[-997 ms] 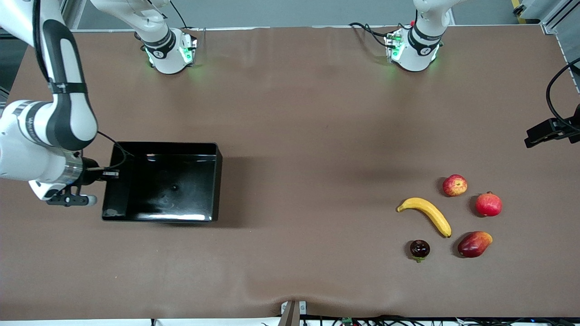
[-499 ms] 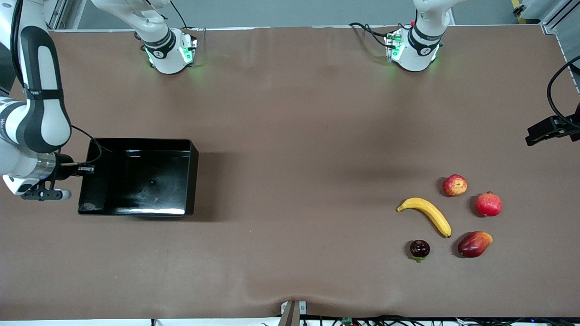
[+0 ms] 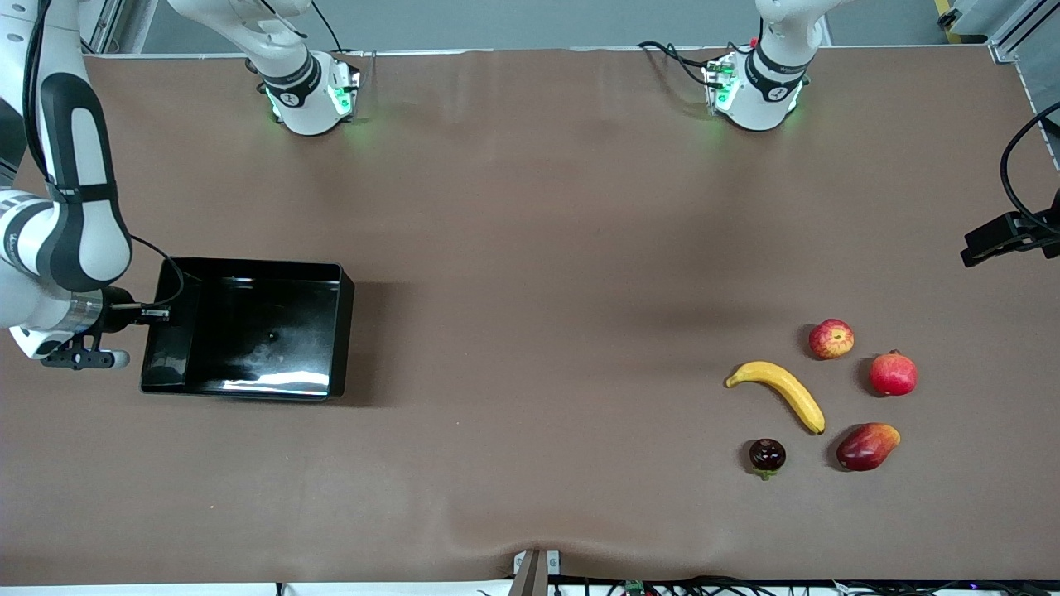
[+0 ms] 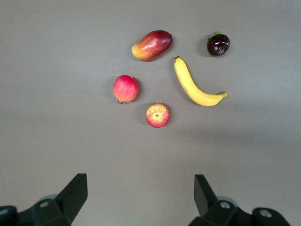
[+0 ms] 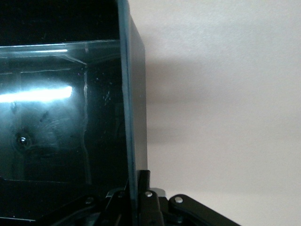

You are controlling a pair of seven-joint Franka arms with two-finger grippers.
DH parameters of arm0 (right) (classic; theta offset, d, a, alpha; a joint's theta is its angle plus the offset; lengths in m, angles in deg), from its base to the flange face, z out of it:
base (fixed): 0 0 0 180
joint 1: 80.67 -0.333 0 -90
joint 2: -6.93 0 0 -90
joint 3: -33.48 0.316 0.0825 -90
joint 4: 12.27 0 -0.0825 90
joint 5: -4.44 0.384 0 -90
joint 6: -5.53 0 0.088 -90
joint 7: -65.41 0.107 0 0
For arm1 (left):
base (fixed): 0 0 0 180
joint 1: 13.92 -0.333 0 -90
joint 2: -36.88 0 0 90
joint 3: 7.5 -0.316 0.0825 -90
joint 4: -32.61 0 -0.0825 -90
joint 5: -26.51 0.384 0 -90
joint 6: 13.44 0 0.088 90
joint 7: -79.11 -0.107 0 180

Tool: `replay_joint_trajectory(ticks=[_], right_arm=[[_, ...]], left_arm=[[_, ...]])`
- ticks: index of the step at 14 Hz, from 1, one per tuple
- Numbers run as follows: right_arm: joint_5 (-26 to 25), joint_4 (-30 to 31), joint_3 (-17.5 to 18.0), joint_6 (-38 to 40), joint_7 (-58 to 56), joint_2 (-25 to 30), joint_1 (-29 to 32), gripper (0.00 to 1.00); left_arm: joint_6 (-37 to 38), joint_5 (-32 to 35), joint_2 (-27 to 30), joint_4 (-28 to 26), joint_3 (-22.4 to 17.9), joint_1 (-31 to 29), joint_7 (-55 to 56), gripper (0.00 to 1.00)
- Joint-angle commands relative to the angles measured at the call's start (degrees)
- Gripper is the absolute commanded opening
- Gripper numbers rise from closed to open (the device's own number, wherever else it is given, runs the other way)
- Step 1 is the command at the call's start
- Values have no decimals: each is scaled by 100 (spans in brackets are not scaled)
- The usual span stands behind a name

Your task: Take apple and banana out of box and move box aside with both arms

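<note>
The black box [image 3: 248, 331] lies toward the right arm's end of the table. My right gripper [image 3: 157, 314] is shut on its end wall; the right wrist view shows the thin wall [image 5: 126, 94] pinched between the fingers [image 5: 143, 181]. The banana [image 3: 782, 391] and the apple [image 3: 831, 338] lie on the table toward the left arm's end. My left gripper [image 4: 141, 176] is open and empty, high over the table beside the fruits; it is at the edge of the front view. Its wrist view shows the banana [image 4: 195, 87] and the apple [image 4: 157, 115].
A pomegranate [image 3: 893, 373], a mango [image 3: 866, 446] and a small dark fruit [image 3: 767, 455] lie around the banana. My black left gripper [image 3: 1006, 236] juts in at the table's edge at the left arm's end. The arm bases [image 3: 306, 91] stand along the back.
My right gripper has carried the black box toward the right arm's end of the table, still shut on its wall. The fruits have not moved.
</note>
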Motion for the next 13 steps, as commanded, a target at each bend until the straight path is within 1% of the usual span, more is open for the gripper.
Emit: replay_joint_trajectory(ticks=[1, 2, 3, 5, 7, 8, 10, 13], right_arm=[[-80, -18, 68, -251, -342, -68, 204, 0], [-72, -27, 68, -296, -360, -129, 222, 0], [-72, -36, 68, -297, -352, -156, 222, 0], [-54, -53, 68, -314, -352, -243, 231, 0], [-54, -53, 68, -305, -343, -279, 240, 0], [-54, -53, 68, -305, -334, -279, 231, 0], [-54, -53, 68, -305, -334, -340, 275, 0], [-28, -62, 68, -314, -334, -419, 301, 0]], left_arm=[[38, -121, 183, -92, -18, -88, -135, 100], [38, -130, 227, -83, 26, -263, -170, 100], [38, -173, 245, -92, 44, -290, -223, 100], [38, -358, 297, -92, 0, -291, -363, 100], [46, -385, 402, -205, -44, -194, -372, 100], [38, -402, 533, -311, -279, 6, -372, 100], [38, -411, 771, -539, -1007, 734, -372, 100], [38, -561, 1000, -812, -1852, 1552, -399, 100]])
